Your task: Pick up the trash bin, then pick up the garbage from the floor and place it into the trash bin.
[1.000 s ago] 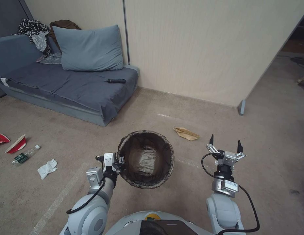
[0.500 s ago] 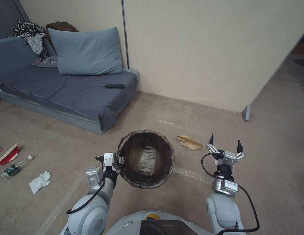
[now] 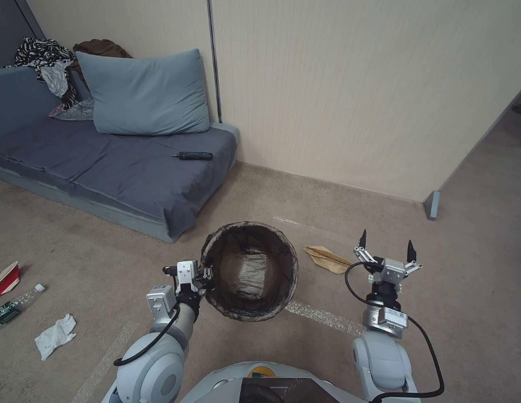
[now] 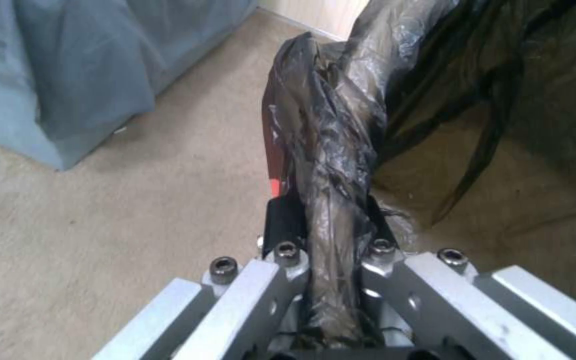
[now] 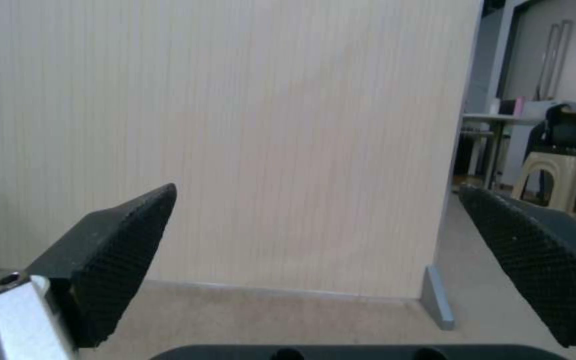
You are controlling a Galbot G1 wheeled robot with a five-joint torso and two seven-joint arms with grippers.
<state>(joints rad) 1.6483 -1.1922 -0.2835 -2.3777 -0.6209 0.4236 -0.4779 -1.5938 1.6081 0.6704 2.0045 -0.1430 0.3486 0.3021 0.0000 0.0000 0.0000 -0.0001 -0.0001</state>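
My left gripper (image 3: 206,276) is shut on the near-left rim of the trash bin (image 3: 250,271), held above the floor; its dark bag liner (image 4: 331,150) is pinched between the fingers in the left wrist view. My right gripper (image 3: 385,244) hangs open and holds nothing, to the bin's right. Garbage lies on the carpet: tan folded paper (image 3: 328,259) just left of the right gripper, crumpled white tissue (image 3: 55,334), a small clear bottle (image 3: 14,304) and a red-and-white cup (image 3: 4,280) at the far left. The right wrist view shows both open fingertips (image 5: 121,240) against the wall.
A grey-blue sofa (image 3: 115,168) with a pillow (image 3: 142,93), clothes and a dark screwdriver-like tool (image 3: 192,156) stands at the back left. A beige partition wall (image 3: 356,95) runs behind, ending at a grey foot (image 3: 432,205); an opening lies to its right.
The whole head view has shifted: sofa, litter and tan paper slid toward me, so the camera moved. Both arms and the held bin keep their places relative to me.
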